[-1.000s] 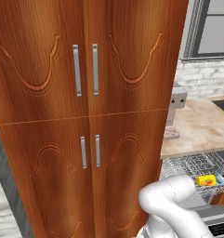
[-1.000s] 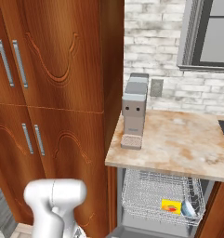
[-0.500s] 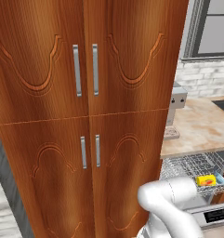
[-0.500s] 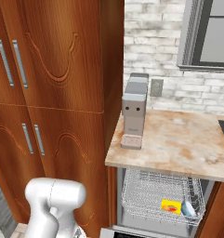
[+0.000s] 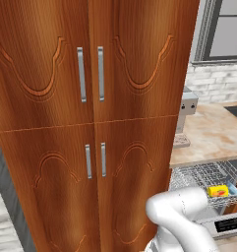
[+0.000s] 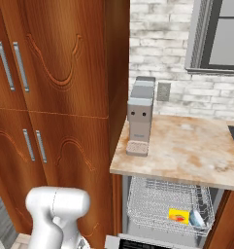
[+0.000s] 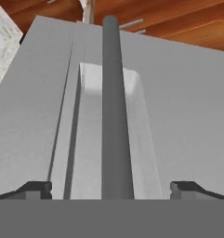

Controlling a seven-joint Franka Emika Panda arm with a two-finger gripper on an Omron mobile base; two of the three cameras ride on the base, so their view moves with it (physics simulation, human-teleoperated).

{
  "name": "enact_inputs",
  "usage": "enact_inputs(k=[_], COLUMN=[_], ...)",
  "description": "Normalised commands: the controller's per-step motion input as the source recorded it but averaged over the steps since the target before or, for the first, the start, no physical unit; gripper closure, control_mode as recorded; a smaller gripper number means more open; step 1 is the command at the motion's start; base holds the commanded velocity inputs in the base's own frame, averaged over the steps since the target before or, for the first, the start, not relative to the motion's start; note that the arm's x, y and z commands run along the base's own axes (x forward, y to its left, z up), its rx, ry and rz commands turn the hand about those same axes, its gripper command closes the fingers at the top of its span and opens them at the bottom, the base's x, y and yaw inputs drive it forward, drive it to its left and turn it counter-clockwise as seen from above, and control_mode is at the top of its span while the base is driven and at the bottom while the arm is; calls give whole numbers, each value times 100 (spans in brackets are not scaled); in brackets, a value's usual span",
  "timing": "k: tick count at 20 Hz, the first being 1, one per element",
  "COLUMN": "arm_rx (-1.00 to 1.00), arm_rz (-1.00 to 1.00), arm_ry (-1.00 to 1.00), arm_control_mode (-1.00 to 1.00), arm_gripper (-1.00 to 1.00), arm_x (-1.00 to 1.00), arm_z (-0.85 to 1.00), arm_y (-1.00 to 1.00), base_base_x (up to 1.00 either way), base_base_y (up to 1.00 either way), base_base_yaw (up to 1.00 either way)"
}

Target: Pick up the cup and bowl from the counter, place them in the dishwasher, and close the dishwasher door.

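A tall brown wooden cabinet (image 5: 90,123) with carved doors and paired steel handles (image 5: 90,74) stands at the table's left end. Behind the table runs a whitish brick wall (image 6: 157,39) with an outlet (image 6: 163,91) and a dark-framed window (image 6: 218,36). A grey boxy appliance (image 6: 140,114) sits at the table's back-left corner.
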Motion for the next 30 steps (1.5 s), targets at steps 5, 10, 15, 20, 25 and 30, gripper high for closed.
enact_inputs(k=[5, 10, 15, 20, 25, 30], arm_rx=[0, 0, -8, -22, -37, -39], arm_rz=[0, 0, -1, -3, -9, -11], arm_ry=[-18, -16, -14, -13, -13, -10], arm_control_mode=[-100, -100, -100, -100, -100, -100], arm_gripper=[-100, -100, -100, -100, -100, -100], arm_x=[100, 100, 100, 100, 100, 100], arm_z=[0, 0, 0, 0, 2, 0], arm_y=[0, 0, 0, 2, 8, 12], base_base_x=[0, 0, 0, 0, 0, 0], base_base_y=[0, 0, 0, 0, 0, 0], base_base_yaw=[0, 0, 0, 0, 0, 0])
